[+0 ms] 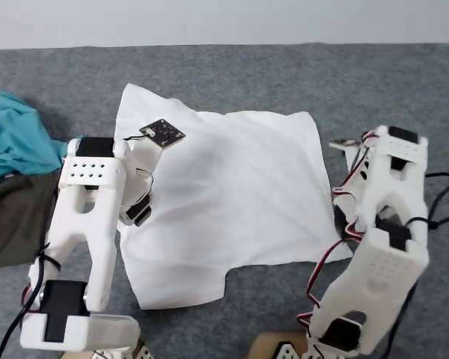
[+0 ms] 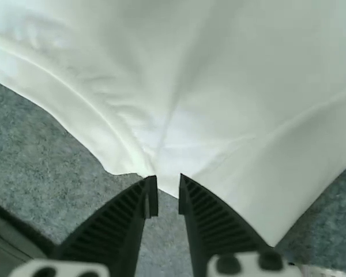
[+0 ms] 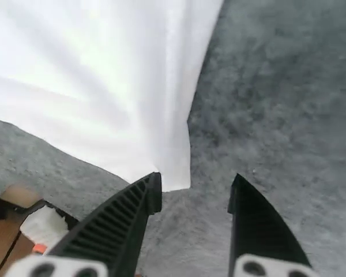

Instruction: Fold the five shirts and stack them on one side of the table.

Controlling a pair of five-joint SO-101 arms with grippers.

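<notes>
A white shirt [image 1: 232, 187] lies spread flat in the middle of the grey table. My left gripper [image 2: 168, 193] is down at the shirt's left edge [image 1: 138, 212]. Its fingers are slightly apart above the hem, and creases in the white shirt [image 2: 207, 86] run toward the tips. My right gripper [image 3: 193, 196] stands open at the shirt's near right corner. The corner of the white shirt [image 3: 176, 173] lies between its fingers, close to one fingertip [image 3: 153, 187].
A teal shirt [image 1: 15, 134] and a dark shirt [image 1: 11, 217] lie bunched at the table's left edge, beside the left arm. Grey carpet [image 1: 299, 75] covers the table beyond and to the right of the white shirt. A brown board [image 1: 273, 345] sits at the arms' bases.
</notes>
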